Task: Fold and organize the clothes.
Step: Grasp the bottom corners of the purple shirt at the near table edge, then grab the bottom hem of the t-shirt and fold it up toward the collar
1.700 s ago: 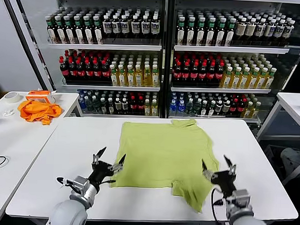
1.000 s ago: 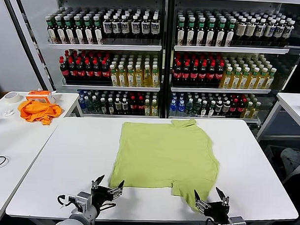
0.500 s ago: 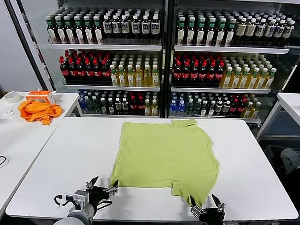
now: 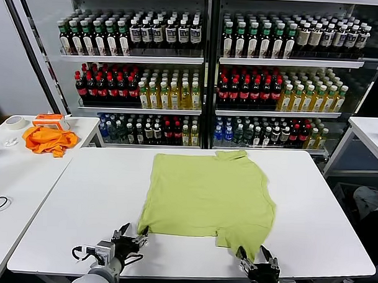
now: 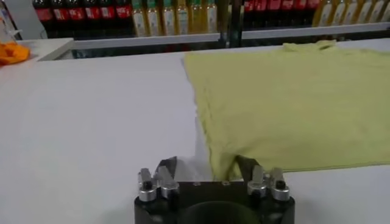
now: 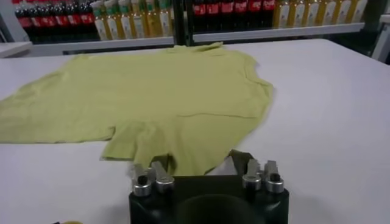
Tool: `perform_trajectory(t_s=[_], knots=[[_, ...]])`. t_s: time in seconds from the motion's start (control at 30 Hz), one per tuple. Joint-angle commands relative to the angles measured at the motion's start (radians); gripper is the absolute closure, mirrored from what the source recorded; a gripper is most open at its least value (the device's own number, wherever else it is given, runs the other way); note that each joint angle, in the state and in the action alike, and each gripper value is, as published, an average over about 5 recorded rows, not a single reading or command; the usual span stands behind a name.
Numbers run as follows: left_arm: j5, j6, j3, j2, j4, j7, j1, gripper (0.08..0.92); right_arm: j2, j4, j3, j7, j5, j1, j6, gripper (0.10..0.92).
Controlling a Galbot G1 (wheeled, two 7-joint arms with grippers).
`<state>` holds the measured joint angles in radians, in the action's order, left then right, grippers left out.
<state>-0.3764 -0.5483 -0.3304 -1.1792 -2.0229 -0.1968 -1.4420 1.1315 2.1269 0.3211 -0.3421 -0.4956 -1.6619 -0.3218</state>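
The light yellow-green shirt lies spread flat on the white table, collar at the right side. My left gripper is open at table height at the shirt's near left corner. In the left wrist view that corner lies between the open fingers of the left gripper. My right gripper is open at the shirt's near right flap, by the table's front edge. In the right wrist view the flap's edge reaches in between the fingers of the right gripper.
A bright orange cloth and a tape roll lie on a side table at the left. Shelves of bottles stand behind the table. Another white table is at the far right.
Both grippers have drawn back toward the table's front edge and dropped to table height. The left one has closed in on the shirt's near left corner. The shirt has not moved.
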Motion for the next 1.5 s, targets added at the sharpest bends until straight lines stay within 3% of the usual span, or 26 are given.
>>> perform_trajectory(t_s=[0.03,0.4,0.53,1.07,1.4,1.5], knots=[[0.005,0.005,0.006,-0.003,0.005,0.018,-0.007,0.498,0.002,-0.011,-0.013,-0.007,-0.043,0.001,-0.007,0.613],[0.005,0.071,0.016,-0.001,0.005,0.067,-0.009,0.818,0.004,-0.005,-0.004,-0.007,-0.05,0.009,0.013,0.911],[-0.021,0.106,0.005,0.018,-0.017,0.084,-0.012,0.905,-0.007,0.027,0.029,0.0,-0.069,0.007,0.021,0.919],[-0.131,0.114,-0.12,0.14,-0.211,0.082,-0.187,0.918,-0.096,0.227,0.118,0.037,-0.105,-0.19,-0.033,0.919],[-0.171,0.1,-0.217,0.198,-0.339,0.078,-0.412,0.918,-0.098,0.325,0.146,0.018,-0.085,-0.313,-0.058,0.919],[-0.208,0.1,-0.235,0.22,-0.357,0.078,-0.395,0.918,-0.105,0.359,0.165,0.001,-0.096,-0.291,-0.073,0.919]])
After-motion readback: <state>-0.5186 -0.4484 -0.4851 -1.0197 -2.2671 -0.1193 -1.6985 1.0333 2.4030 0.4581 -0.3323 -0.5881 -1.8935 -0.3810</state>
